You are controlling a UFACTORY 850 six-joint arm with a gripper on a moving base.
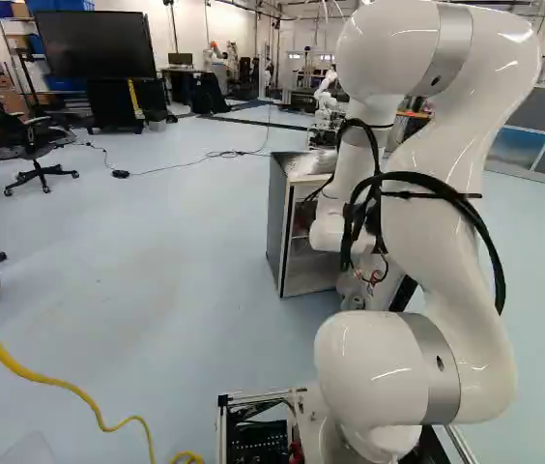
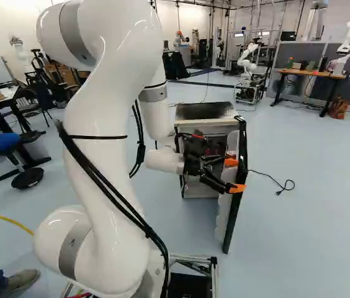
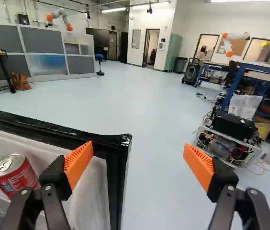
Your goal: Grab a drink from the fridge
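The fridge [image 2: 203, 110] stood on the floor ahead of the arm, with its door [image 2: 229, 208] swung open toward the base. A red can [image 3: 14, 176] with a silver top sat against the door's pale inner side, just below the top edge, on the hinge side of the free upper corner.

The gripper [image 2: 234, 175] reached across that corner with its two fingers spread wide and nothing gripped. In the wrist view, one orange pad [image 3: 79, 163] lay in front of the door's inner side, between the can and the free corner. The other finger was out past the free edge, with floor showing behind it. The can was beside the gripper, outside the gap between the fingers. Whether the nearer finger touched the door was hard to say from these angles.

A black cable [image 2: 282, 187] lay on the floor at the right of the right base view. A yellow cable [image 1: 70, 389] curved over the floor at the left base view's lower left, and an office chair [image 1: 31, 140] stood farther back on that side.
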